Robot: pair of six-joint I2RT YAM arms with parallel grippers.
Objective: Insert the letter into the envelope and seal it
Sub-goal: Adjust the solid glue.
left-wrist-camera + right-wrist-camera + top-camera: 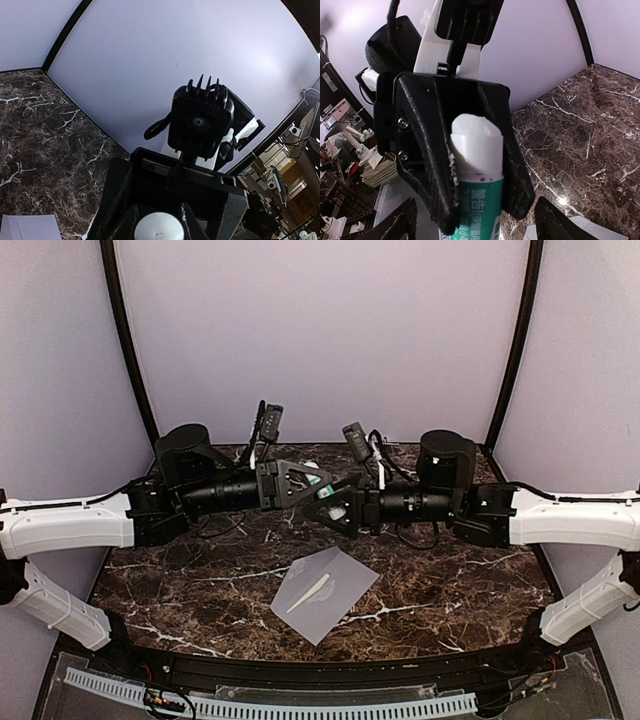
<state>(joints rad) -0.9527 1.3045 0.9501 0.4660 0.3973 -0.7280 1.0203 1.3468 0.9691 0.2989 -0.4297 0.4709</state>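
The envelope (325, 592) lay flat on the table (450, 580), near the front edge and about in the middle from left to right. It was a smooth, light-grey paper shape with four sides, turned so that one corner pointed at the arms' bases. A thin cream strip (309, 592) with pointy ends ran across its middle; I could not tell if that was the letter peeking out. The table top was hard and shiny, dark brown like stone, with thin white cracks all over it. Both arms were up in the air over the back of the table, and their black tips met nose to nose, well above the envelope. The left gripper (312, 483) was pinching a glue stick (479, 200). The stick was a round tube with a green label and a plain white, rounded top, and it sat snug between the black, chunky, three-cornered fingers. The right gripper (322, 508) had its fingers spread wide, one on each side of the stick, and was not touching it.
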